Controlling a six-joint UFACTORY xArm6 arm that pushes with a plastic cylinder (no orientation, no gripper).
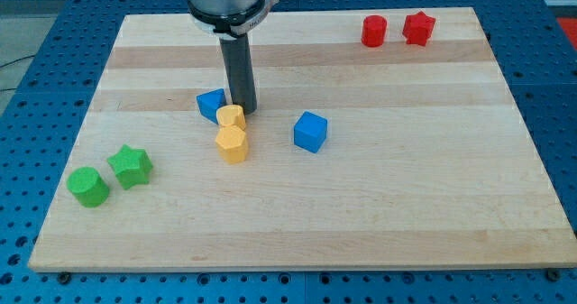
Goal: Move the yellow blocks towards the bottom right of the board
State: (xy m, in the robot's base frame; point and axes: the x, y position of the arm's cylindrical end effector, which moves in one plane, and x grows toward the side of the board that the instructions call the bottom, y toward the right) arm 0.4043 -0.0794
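Two yellow blocks sit left of the board's centre, touching each other: a smaller one (232, 116) and, just below it, a hexagonal one (232, 144). My tip (242, 108) stands at the upper right edge of the smaller yellow block, touching or nearly touching it. A blue block (211, 104) lies just left of my tip and of the smaller yellow block.
A blue cube (310, 131) lies right of the yellow blocks. A red cylinder (373, 31) and a red star (418, 27) sit at the top right. A green star (131, 166) and a green cylinder (88, 187) sit at the lower left. The wooden board (433, 196) rests on a blue perforated table.
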